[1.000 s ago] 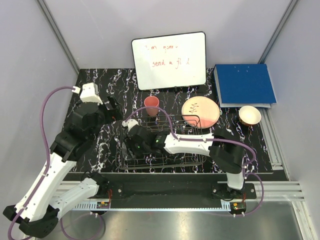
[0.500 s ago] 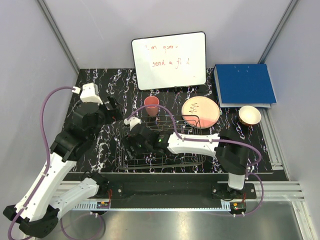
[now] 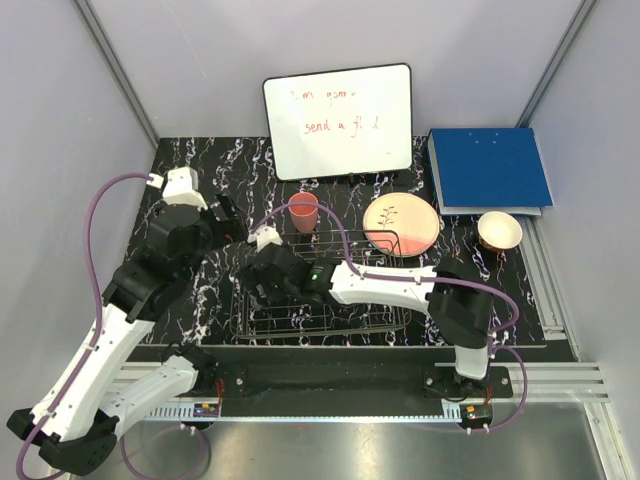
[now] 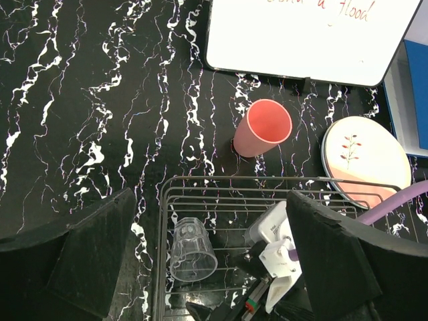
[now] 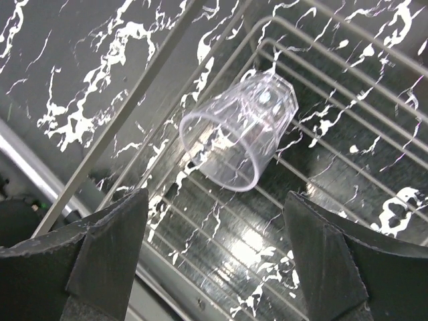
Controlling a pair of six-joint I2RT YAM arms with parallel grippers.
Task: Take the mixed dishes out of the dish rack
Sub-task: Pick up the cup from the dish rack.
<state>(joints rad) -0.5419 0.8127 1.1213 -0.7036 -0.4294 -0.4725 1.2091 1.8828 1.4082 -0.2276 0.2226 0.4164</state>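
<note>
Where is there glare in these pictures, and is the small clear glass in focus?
Right wrist view: small clear glass sharp, a bright glare patch on the tabletop near it. Left wrist view: glass clear, dish rack wires crisp, no strong glare. Top external view: even light, glass not discernible.

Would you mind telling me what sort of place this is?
A robot lab test cell, probably, not a kitchen: a left arm and right arm bolted to a marbled table, bare grey walls around it, and a whiteboard behind the dish rack.
</note>
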